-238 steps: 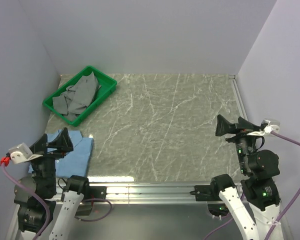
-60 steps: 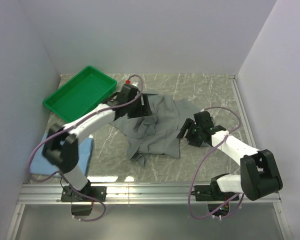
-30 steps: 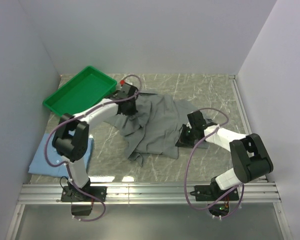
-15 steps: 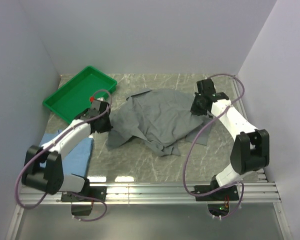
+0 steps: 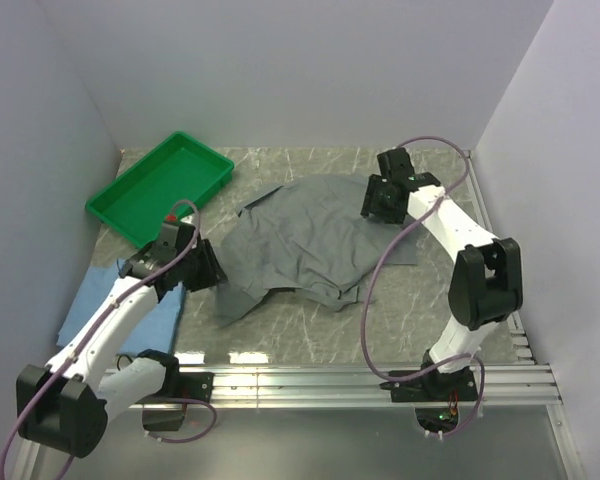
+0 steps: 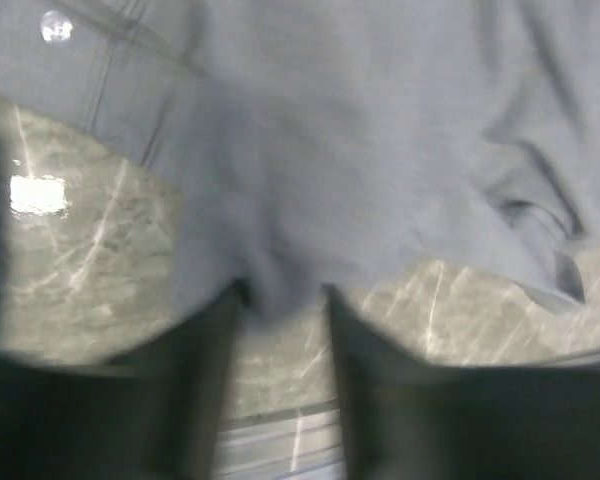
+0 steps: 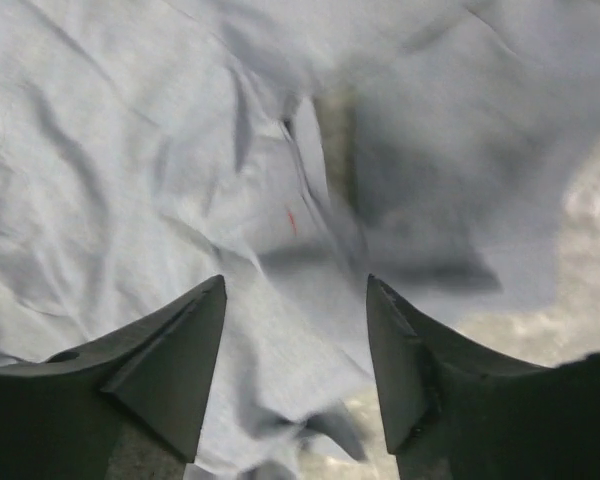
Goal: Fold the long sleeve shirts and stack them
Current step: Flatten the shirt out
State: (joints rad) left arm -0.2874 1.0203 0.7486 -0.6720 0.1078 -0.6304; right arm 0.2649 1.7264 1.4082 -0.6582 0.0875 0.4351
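Light blue shirt [image 5: 92,308]: flat on the tabletop [image 5: 430,295], just left of the left end effector and partly under its arm; probably parked there as the base of the stack.
Left end effector [image 6: 283,318]: low over the tabletop, narrowly parted; near-left hem of the grey shirt [image 5: 300,240] between the tips, not visibly clamped; view blurred.
Grey shirt: rumpled but mostly opened out, stretched from the left end effector's tips to beneath the right one; seemingly laid wide so a fold can start from a flat sheet.
Right end effector [image 7: 295,372]: wide, empty, hovering just above the far-right part of the grey cloth.
Green tray [image 5: 160,188]: well beyond the left end effector, apart from both shirts.
Fold: not yet begun, judging by the loose creases.
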